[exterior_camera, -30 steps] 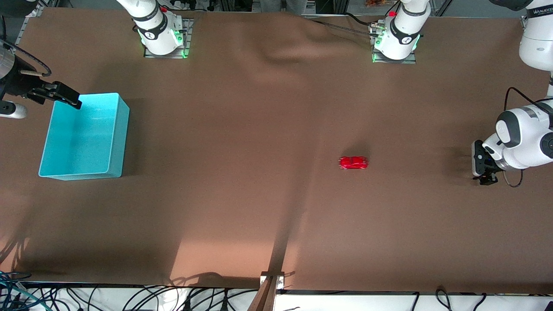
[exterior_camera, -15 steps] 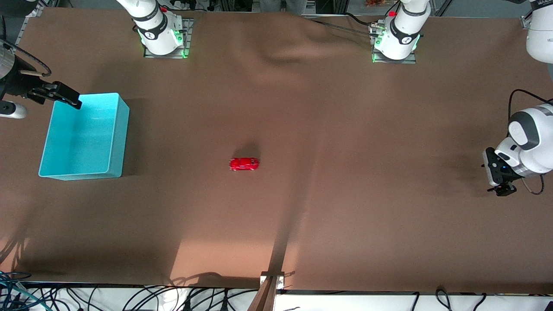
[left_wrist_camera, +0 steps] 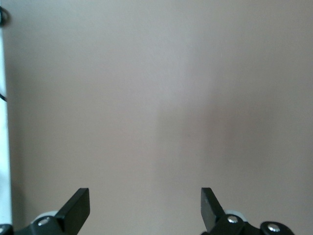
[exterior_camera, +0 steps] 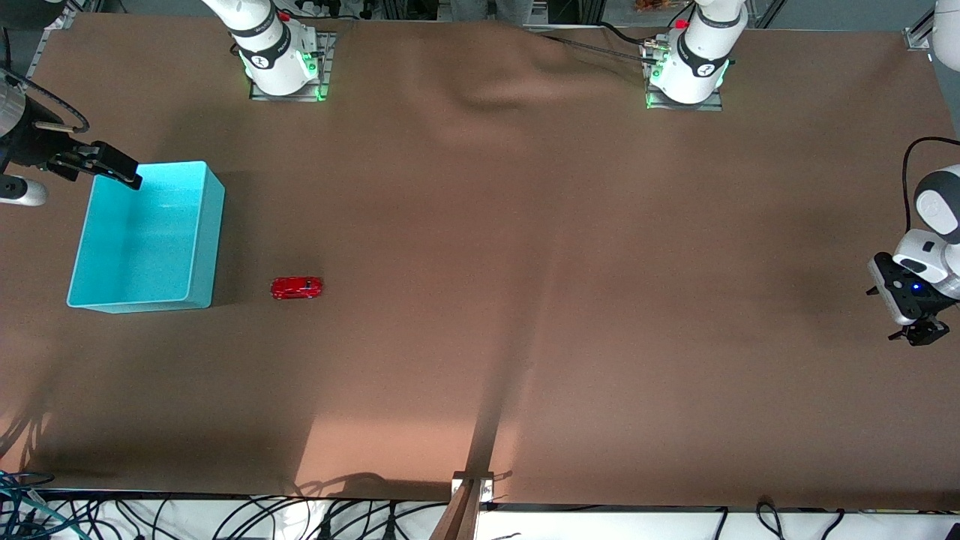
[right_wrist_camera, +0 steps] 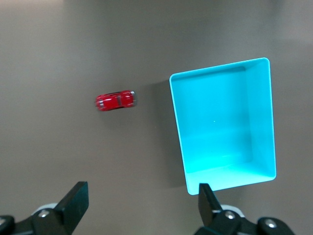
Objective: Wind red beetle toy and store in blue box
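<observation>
The red beetle toy [exterior_camera: 297,288] is sitting on its wheels on the brown table [exterior_camera: 480,337], toward the right arm's end and close to the blue box [exterior_camera: 146,238], with a strip of bare table lying between the two. Nothing is touching the toy. In the right wrist view the toy [right_wrist_camera: 115,100] is showing side-on next to one of the box's [right_wrist_camera: 222,125] long walls.

The blue box is standing upright with its open top facing up, and its inside is showing nothing but its own floor. It is lying nearer the right arm's end of the table than the toy, with its wall nearest the front camera roughly level with the toy.

The right gripper [exterior_camera: 105,166] is hanging in the air over the box's corner on the side toward the robot bases, at the right arm's end. Its fingers [right_wrist_camera: 73,201] are standing wide apart and are gripping nothing.

The left gripper [exterior_camera: 916,330] is hovering over bare table at the left arm's end, well apart from the toy and the box. Its fingers [left_wrist_camera: 78,208] are also spread wide, and only plain brown tabletop is showing between them.
</observation>
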